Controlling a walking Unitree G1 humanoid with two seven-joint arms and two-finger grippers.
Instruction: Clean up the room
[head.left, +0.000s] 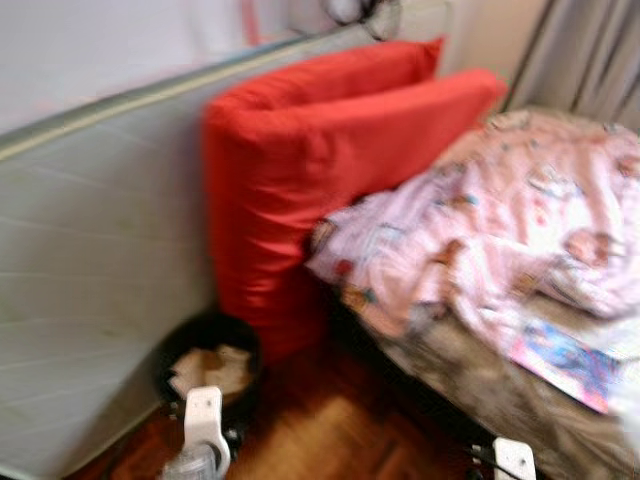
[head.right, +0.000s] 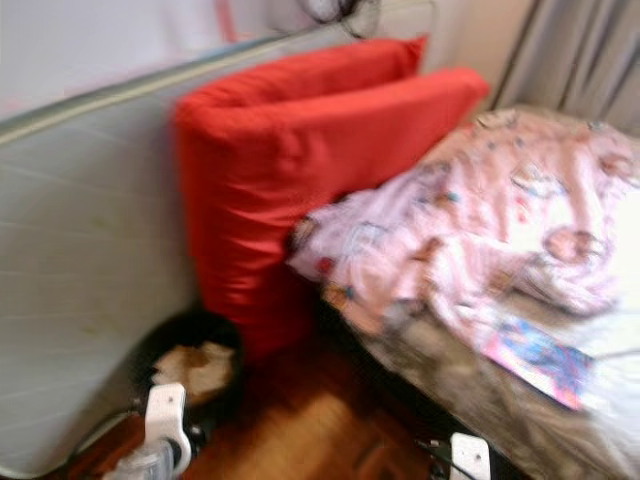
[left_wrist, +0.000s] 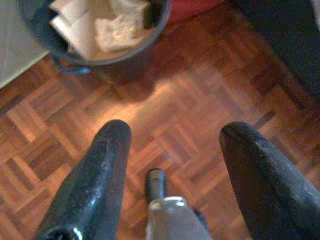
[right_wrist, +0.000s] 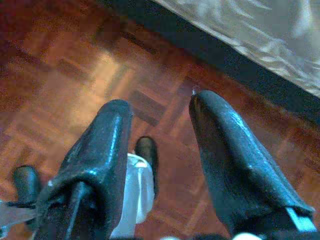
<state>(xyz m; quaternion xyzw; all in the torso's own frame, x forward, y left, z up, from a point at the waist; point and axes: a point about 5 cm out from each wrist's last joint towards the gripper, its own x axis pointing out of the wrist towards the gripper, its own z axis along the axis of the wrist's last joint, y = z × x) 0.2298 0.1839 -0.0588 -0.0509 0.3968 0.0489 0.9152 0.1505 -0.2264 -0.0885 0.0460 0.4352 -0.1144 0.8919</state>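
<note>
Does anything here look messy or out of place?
Yes. The pink blanket lies crumpled in a heap on the bed, spilling over its edge. One folded red cushion stands on end, wedged between bed and wall. A bin with crumpled paper sits below.

We read this as a home bedroom: bed (head.left: 520, 400) with rumpled pink printed blanket (head.left: 500, 230), red pillow (head.left: 300, 170), parquet floor (left_wrist: 190, 125), grey curtain (head.left: 590, 55), small bin (head.left: 210, 365).

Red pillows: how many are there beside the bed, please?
1. One large red fabric pillow stands at the front, its lower end by the black round bin. Its other half is folded behind, against the grey wall panel. More may be hidden behind.
</note>
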